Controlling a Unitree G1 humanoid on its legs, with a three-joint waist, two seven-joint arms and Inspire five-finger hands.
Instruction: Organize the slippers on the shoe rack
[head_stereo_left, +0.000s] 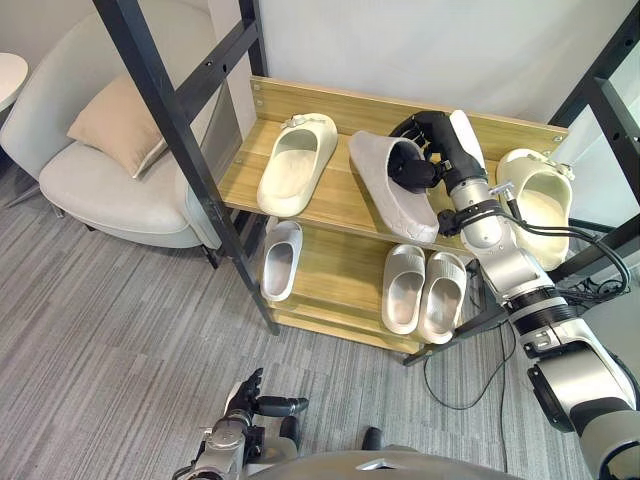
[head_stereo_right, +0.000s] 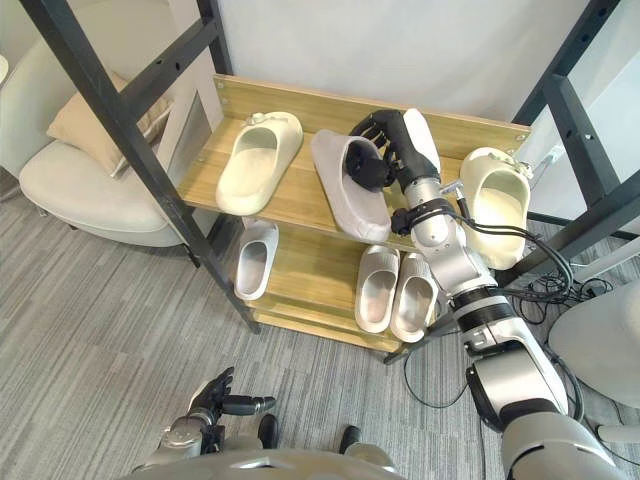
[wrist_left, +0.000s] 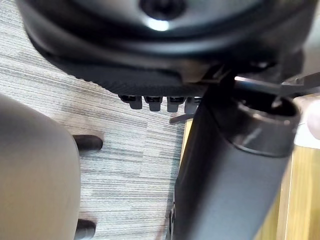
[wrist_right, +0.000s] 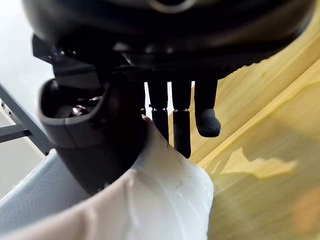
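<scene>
We judged the job as partly done. On the shoe rack's (head_stereo_left: 232, 238) upper shelf (head_stereo_left: 345, 200) one cream slipper (head_stereo_left: 297, 165) lay at 9 o'clock and a second cream slipper (head_stereo_left: 540, 200) at 3 o'clock. They looked like a pair that was split up. Between them lay the grey slipper (head_stereo_left: 385, 190), skewed, with its toe toward 5 o'clock. The right hand (head_stereo_left: 428, 140) was clenched on its upper, thumb in the opening. The left hand (head_stereo_left: 243, 398) hung low at 7 o'clock, fingers relaxed and holding nothing. On the lower shelf (head_stereo_left: 335, 270) a white pair (head_stereo_left: 424, 290) sat side by side, and a single white slipper (head_stereo_left: 281, 258) lay apart at 9 o'clock of them.

We reckoned the grey slipper and the split cream pair were what was left to sort. The grey toe lay at the shelf's front edge, though we could not tell whether it overhung. The back board (head_stereo_left: 370, 105) stood close behind the right hand, leaving little room at 12 o'clock. Bare wood lay on both sides of the grey slipper. A slanting black bar (head_stereo_left: 165, 95) barred approach from 9 o'clock.
</scene>
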